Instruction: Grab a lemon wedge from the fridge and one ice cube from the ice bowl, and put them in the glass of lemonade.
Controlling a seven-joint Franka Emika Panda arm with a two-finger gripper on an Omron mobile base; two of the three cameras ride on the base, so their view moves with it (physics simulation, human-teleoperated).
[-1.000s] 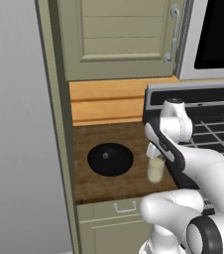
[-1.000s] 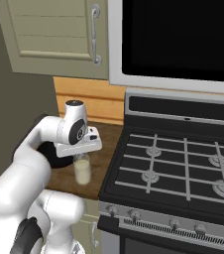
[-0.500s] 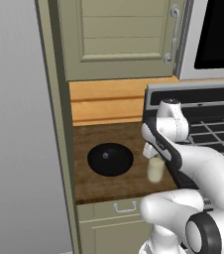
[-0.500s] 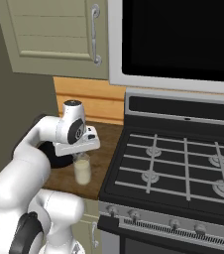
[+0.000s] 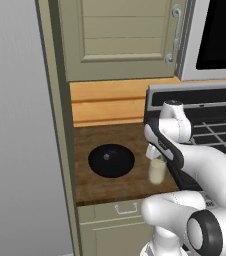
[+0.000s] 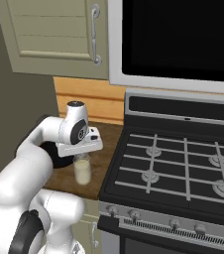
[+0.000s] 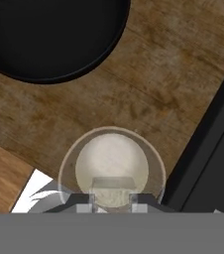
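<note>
The wooden bench (image 5: 110,187) carried the black ice bowl (image 5: 111,160) and, just beside it, the glass of lemonade (image 5: 157,171).

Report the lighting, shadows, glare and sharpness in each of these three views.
Left base view: flat, even light, no glare, edges slightly soft; the ice bowl reads as a matte black disc. Right base view: the oven window is pure black, without reflections. Hand view: wood grain on the counter is smeared; the glass of lemonade has a faint translucent rim and casts no clear shadow.

A black ice bowl (image 5: 111,160) with a grey centre spot sits on the brown wood-grain counter (image 5: 110,185); the glass of lemonade (image 5: 157,171) is pale creamy-yellow.
</note>
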